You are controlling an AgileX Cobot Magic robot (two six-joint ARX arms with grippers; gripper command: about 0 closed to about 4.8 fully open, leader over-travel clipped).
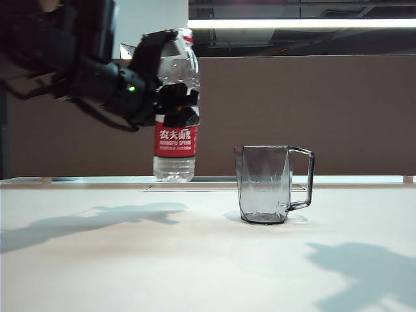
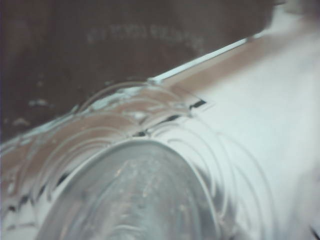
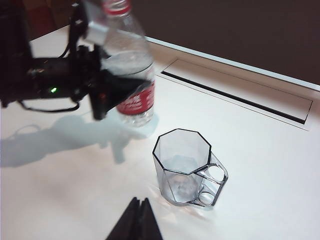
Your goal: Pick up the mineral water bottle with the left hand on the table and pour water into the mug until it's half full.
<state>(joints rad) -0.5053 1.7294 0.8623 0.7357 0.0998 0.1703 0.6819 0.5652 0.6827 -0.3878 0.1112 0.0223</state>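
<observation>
Smoky grey faceted mug (image 1: 265, 184) sits lower centre on the white worktop (image 1: 130, 260); upper left, left gripper (image 1: 170, 91) pinches the clear red-labelled water bottle (image 1: 175, 140) aloft. Overshooting would spill. Right gripper (image 3: 136, 220) idles, pressed together.

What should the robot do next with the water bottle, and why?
Probably carry it sideways toward the mug. The left gripper holds the mineral water bottle upright above the table, beside the mug, not over its open top.
</observation>
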